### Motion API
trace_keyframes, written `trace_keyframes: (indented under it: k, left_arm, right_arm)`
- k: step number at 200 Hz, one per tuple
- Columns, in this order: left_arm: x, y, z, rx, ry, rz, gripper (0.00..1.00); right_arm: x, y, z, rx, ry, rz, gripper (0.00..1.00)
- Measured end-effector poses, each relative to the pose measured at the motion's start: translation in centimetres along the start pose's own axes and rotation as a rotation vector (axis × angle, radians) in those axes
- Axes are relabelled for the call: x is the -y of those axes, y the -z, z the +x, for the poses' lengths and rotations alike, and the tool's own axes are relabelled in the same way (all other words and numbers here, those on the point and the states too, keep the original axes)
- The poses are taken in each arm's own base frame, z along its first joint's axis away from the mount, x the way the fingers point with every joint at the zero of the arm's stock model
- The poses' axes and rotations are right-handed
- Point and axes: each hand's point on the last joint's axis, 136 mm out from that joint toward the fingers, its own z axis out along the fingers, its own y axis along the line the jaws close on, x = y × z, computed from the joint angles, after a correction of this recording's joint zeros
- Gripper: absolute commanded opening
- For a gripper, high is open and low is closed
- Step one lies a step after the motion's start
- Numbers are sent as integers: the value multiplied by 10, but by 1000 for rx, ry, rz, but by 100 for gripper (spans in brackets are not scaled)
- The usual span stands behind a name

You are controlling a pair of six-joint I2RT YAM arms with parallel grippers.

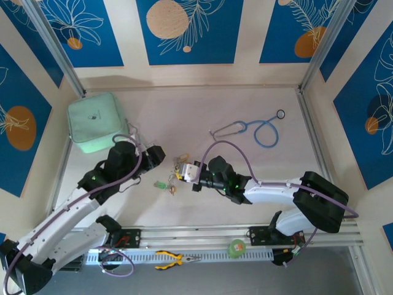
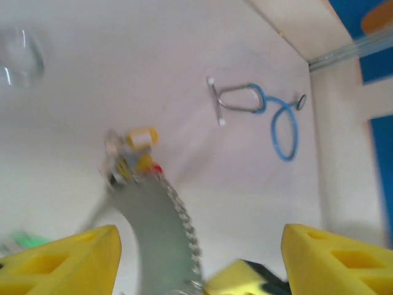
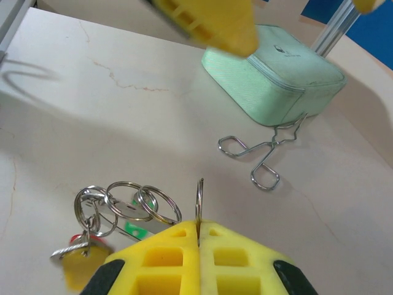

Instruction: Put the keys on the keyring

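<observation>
My right gripper (image 1: 188,173) (image 3: 199,231) is shut on a thin silvery ring of the keyring (image 3: 199,200), seen edge-on above its yellow fingers. Left of it, several linked rings (image 3: 132,201) carry keys with yellow (image 3: 80,268) and green tags. In the left wrist view the chain (image 2: 182,216) runs from a blurred bunch of keys (image 2: 136,147) down to the right gripper's yellow fingertip (image 2: 245,278). My left gripper (image 1: 158,157) (image 2: 201,238) hangs open just left of that bunch, with its pads wide apart. A green-tagged key (image 1: 161,183) is linked to the keyring.
A mint-green pouch (image 1: 97,121) sits at the back left, with metal forceps (image 3: 263,155) beside it. A blue stethoscope (image 1: 261,129) lies at the back right. Yellow pliers (image 1: 175,259) and a green tape roll (image 1: 236,247) rest on the front rail.
</observation>
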Motion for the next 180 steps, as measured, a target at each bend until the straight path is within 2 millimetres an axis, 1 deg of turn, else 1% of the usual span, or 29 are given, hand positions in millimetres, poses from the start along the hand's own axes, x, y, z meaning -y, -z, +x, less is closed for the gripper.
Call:
trace_keyframes:
  k: [13, 25, 35, 45, 64, 76, 84, 110, 126, 162, 180]
  left_arm:
    - [2, 0, -4, 35, -217, 21, 61]
    - [0, -4, 3, 39, -406, 44, 57]
    - [-6, -8, 17, 19, -576, 68, 54]
    - [-14, -12, 33, -8, -710, 89, 50]
    - [-25, -16, 64, -56, -961, 167, 49]
    - [-27, -16, 76, -67, -1091, 216, 47]
    - [-26, -16, 80, -65, -1160, 242, 45]
    - [-16, -18, 82, -27, -1326, 309, 38]
    - [-12, -21, 83, -12, -1388, 337, 36]
    - [-5, -25, 86, 2, -1461, 385, 36]
    - [-3, -28, 88, 3, -1481, 405, 30]
  right_arm:
    - [0, 0, 0, 2, -11, -10, 0]
    - [-1, 1, 0, 5, -26, -20, 0]
    - [-1, 1, 1, 6, -36, -28, 0]
    - [-1, 1, 1, 7, -45, -35, 0]
    - [-1, 1, 1, 4, -53, -47, 0]
    - [-1, 1, 1, 0, -56, -53, 0]
    - [-1, 1, 1, -2, -57, -58, 0]
    - [-3, 2, 1, -3, -58, -68, 0]
    - [-4, 3, 2, -7, -59, -75, 0]
    - [-7, 5, 2, -13, -53, -93, 0]
    - [-9, 5, 2, -14, -47, -101, 0]
